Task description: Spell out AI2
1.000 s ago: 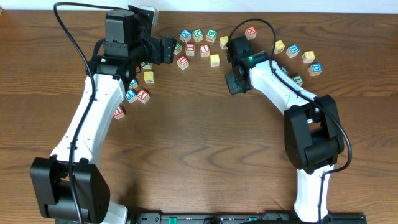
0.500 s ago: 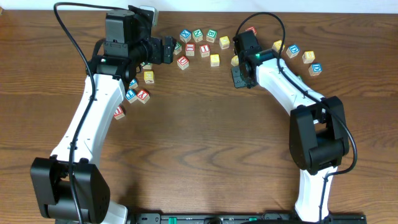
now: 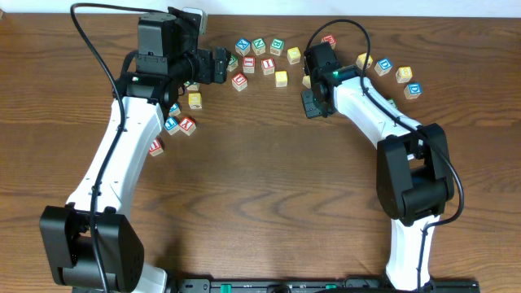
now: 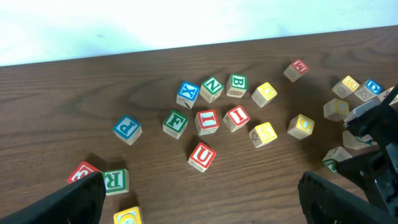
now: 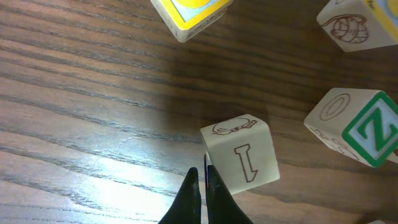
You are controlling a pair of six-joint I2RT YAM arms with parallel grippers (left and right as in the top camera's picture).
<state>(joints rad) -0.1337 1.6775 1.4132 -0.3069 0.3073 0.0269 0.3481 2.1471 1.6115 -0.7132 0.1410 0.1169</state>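
Note:
Letter blocks lie scattered along the table's far side. In the left wrist view I see two red I blocks, a red U, a green F, a blue X, a green N and a green B. No A or 2 face can be made out. My left gripper is open wide and empty above the blocks. My right gripper is shut, its tips against the left edge of a pale block with an outlined I.
More blocks lie at the far right and by the left arm. In the right wrist view a green Z block and a yellow block lie close by. The wall edge runs behind the blocks.
My right gripper has moved slightly forward and to the right, toward the blocks, then settled slightly left. The left arm has not moved.

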